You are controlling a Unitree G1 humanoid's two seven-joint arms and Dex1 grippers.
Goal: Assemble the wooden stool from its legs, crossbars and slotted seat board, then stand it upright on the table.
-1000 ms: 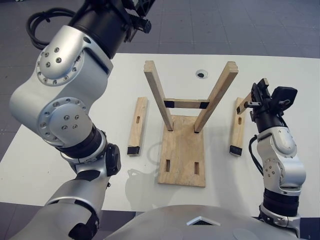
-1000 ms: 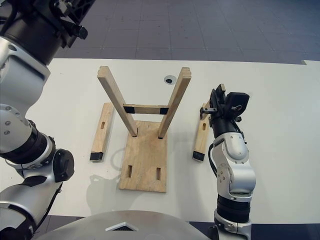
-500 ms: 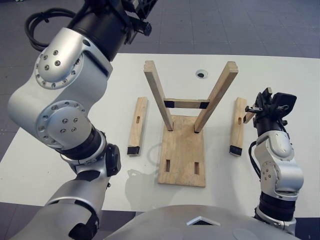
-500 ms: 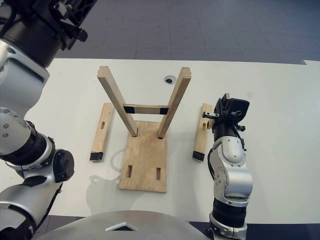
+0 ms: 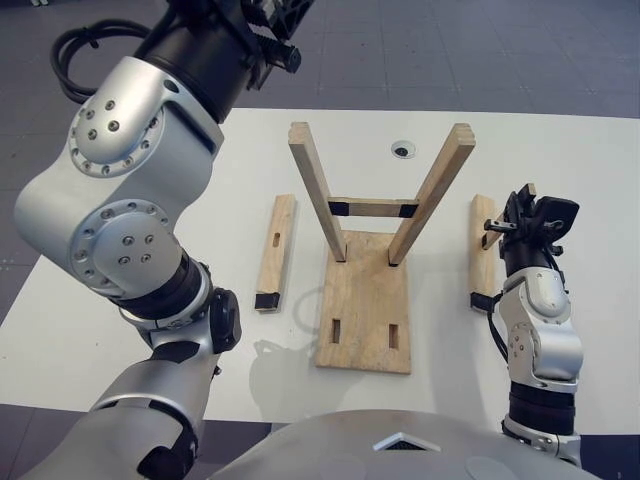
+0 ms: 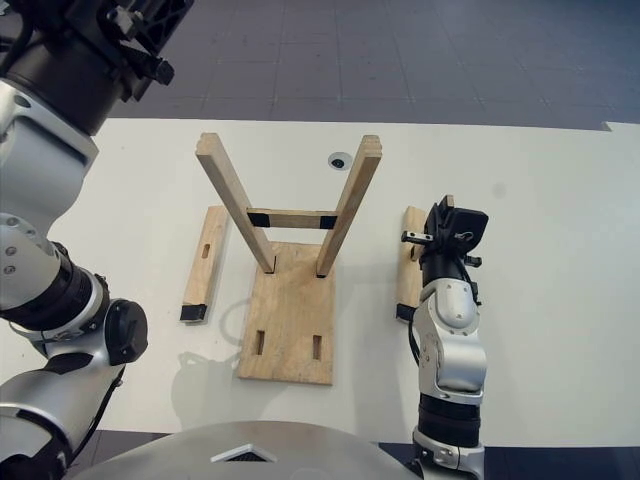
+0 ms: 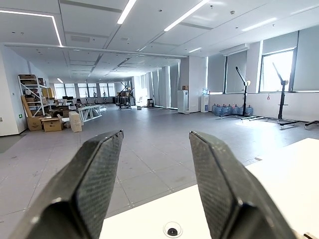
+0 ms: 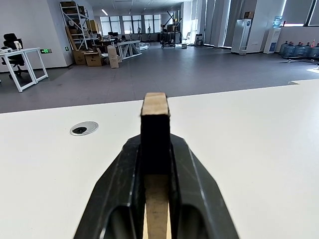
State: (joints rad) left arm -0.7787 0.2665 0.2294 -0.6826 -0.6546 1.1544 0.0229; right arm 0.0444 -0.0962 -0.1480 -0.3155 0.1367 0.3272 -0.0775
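Right eye view is showing the right hand (image 6: 445, 215) drawing in toward 9 o'clock. From well out at 3 o'clock of the board (image 6: 288, 325), it is now hanging just beside the loose right leg (image 6: 408, 280), with its forearm crossing that leg's near end. It is clenching the second crossbar (image 8: 155, 112), whose tip is poking out past the fingers toward 12 o'clock. The leg's near end is also lying a little more toward 3 o'clock than before, so the arm may be nudging it.

The left hand (image 7: 155, 137) is hanging high at 11 o'clock, released and holding nothing. The frame (image 6: 290, 218), two legs and a crossbar, is standing in the board's far slots and not shifting. The left leg (image 6: 201, 275) is lying at 9 o'clock. I am reading this as the crossbar being lined up with the right leg's slot.

Room is running wide on the bare desk (image 6: 560, 200) from 1 to 4 o'clock. The board's near edge is sitting near the desk's 6 o'clock edge, leaving little room there.
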